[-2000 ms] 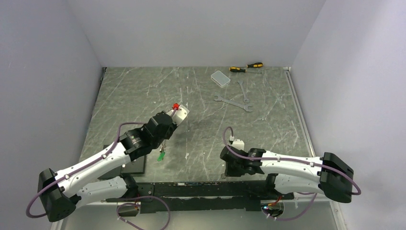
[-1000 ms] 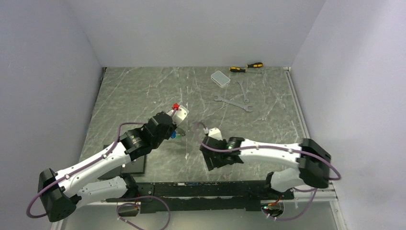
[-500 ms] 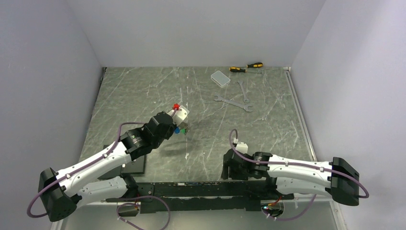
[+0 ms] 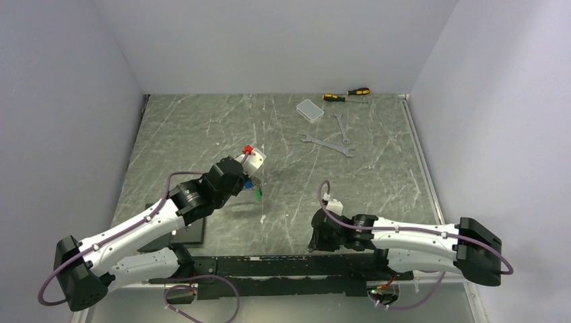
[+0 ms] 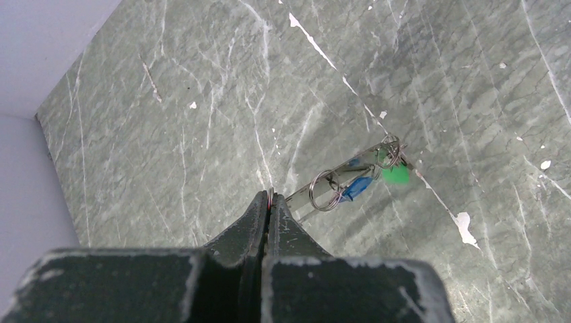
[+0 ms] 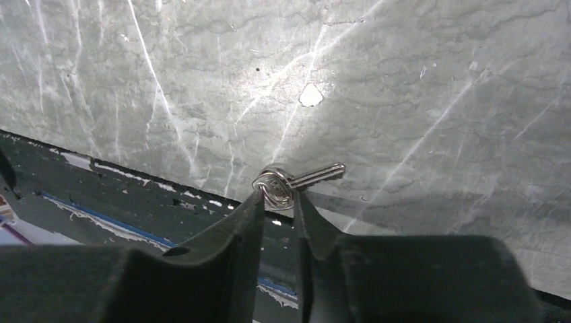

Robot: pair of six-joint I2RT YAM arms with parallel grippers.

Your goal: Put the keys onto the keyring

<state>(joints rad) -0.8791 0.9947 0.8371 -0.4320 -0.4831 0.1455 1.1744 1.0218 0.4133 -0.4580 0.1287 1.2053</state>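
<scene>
- Fetching the next key: our right claw (image 6: 277,196) is closing around a plain silver key's head, at the near edge of the green marbled desk (image 6: 438,101).
- Our left claw (image 5: 269,202), pressed together, grips the thin silver wire keyring (image 5: 340,168) above the desk, with a green-headed key (image 5: 396,173) and a blue-headed key (image 5: 357,187) on it.
- Next, we judge, the key must be lifted and threaded onto the ring.

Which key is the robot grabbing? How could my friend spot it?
Find the near edge of the grey-green stone table. A plain silver metal key lies there, its round head between the right gripper's fingertips. Unlike the green-headed key and blue-headed key, it is bare metal.
</scene>
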